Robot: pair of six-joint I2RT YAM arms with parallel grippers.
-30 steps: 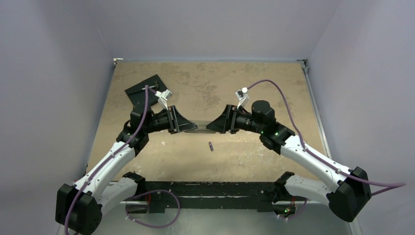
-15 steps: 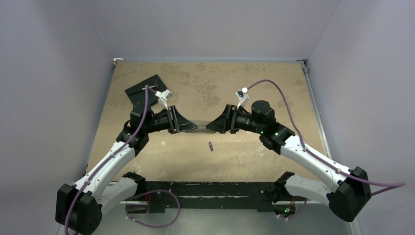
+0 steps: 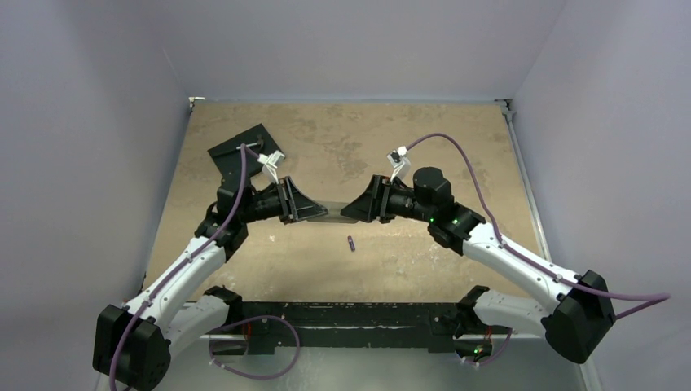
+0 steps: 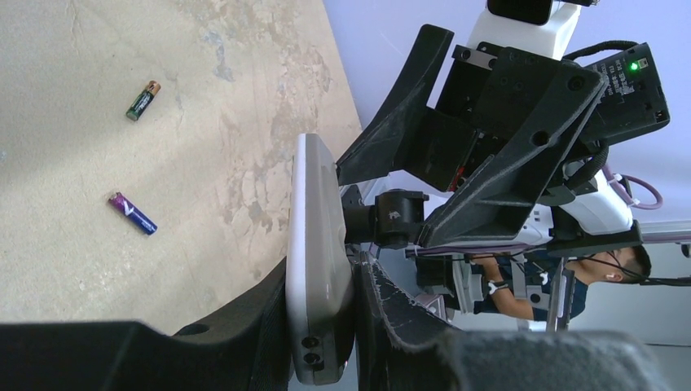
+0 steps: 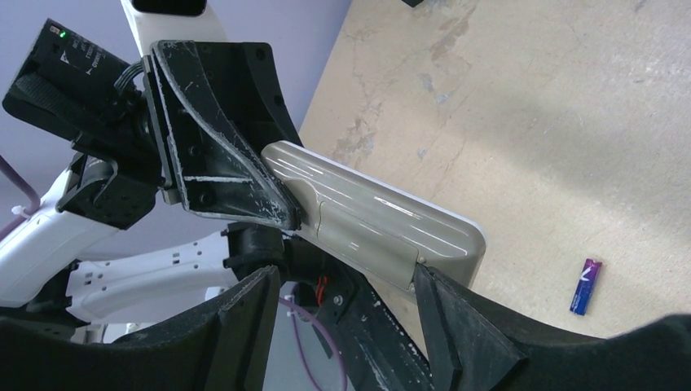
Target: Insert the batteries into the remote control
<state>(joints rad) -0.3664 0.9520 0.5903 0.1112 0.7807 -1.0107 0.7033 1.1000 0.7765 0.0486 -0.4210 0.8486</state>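
Left end effector (image 4: 322,281) grips remote control (image 4: 314,204); gold battery (image 4: 143,99) only in left-wrist view

White arms (image 3: 181,273) carry black joints (image 3: 583,322), purple cables (image 3: 444,135).

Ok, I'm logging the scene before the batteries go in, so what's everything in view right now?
remote control: one, pale grey and white, held off the table between the two grippers
gold-tinted battery: one, lying loose on the table
purple battery: one, purple and blue, loose on the table, apart from the other
slab: one, black, far left part of the table
table: one, mottled tan
person: one, dark blue top, beyond the table edge
left gripper: one, black, shut on one end of the remote
right gripper: one, black, jaws open, one fingertip against the remote's back
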